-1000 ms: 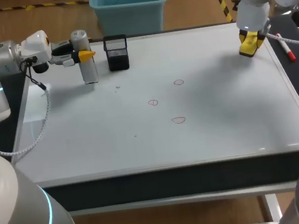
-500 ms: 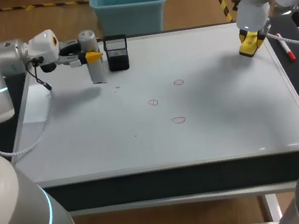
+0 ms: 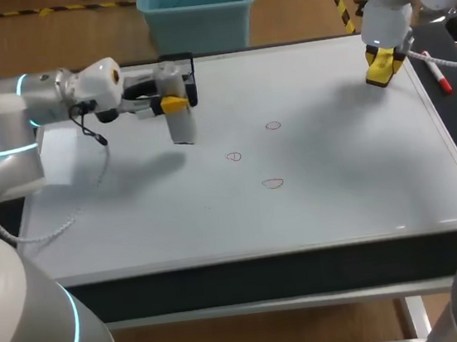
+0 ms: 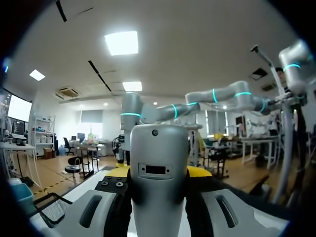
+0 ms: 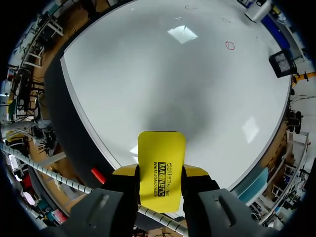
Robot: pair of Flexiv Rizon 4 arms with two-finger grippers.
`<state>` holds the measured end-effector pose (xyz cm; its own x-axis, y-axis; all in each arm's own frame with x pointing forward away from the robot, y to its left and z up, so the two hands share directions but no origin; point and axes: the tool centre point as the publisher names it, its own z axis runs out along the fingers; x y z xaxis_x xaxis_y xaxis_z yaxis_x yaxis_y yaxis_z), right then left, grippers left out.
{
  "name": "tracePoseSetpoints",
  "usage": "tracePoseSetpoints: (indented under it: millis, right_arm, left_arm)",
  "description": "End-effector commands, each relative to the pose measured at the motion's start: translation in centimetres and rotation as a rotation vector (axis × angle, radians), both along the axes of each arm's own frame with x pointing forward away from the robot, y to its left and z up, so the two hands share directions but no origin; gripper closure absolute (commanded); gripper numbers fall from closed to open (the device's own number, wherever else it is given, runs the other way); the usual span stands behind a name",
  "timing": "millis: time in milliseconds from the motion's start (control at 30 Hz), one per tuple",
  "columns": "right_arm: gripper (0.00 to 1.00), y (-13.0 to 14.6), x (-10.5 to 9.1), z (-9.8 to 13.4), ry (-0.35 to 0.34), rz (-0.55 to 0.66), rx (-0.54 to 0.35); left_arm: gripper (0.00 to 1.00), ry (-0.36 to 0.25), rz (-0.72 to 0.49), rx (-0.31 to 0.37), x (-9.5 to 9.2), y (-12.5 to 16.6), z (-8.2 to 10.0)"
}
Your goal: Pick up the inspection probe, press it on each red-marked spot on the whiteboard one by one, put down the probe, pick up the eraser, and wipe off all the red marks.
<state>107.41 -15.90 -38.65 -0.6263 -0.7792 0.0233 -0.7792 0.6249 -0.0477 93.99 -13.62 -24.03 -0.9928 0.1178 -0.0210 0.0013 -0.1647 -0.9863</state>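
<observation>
The whiteboard point(image 3: 340, 199) covers the tabletop, pale and glossy. Three small red rings sit around its middle: the nearest mark point(image 3: 272, 183), the middle mark point(image 3: 233, 156) and the farthest mark point(image 3: 273, 125). Left of them, the left gripper point(image 3: 172, 104) is clamped on the probe point(image 3: 181, 125), a silver cylinder held upright; its lower end is well clear of the board. At the far right the right gripper point(image 3: 382, 64) grips the yellow eraser point(image 5: 161, 163), which bears black print. A red pen point(image 3: 437, 76) lies just beside it. Behind the probe stands a black mesh cup point(image 3: 187, 63), its inside hidden.
</observation>
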Motion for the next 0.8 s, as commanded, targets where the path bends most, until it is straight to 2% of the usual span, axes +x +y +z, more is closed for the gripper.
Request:
tracePoseSetpoints:
  millis: [33,467,800]
  right_arm:
    - [1.00,0.0,0.2,0.1,0.005,0.002,-0.003]
    - [1.00,0.0,0.2,0.1,0.005,0.002,-0.003]
    - [1.00,0.0,0.2,0.1,0.005,0.002,-0.003]
  left_arm:
    - [1.00,0.001,-0.014,-0.009,-0.3,-2.3,0.0]
    - [1.00,0.037,-0.067,-0.029,-2.4,-7.7,-0.7]
    - [1.00,0.056,-0.069,-0.009,-3.1,-9.5,-1.8]
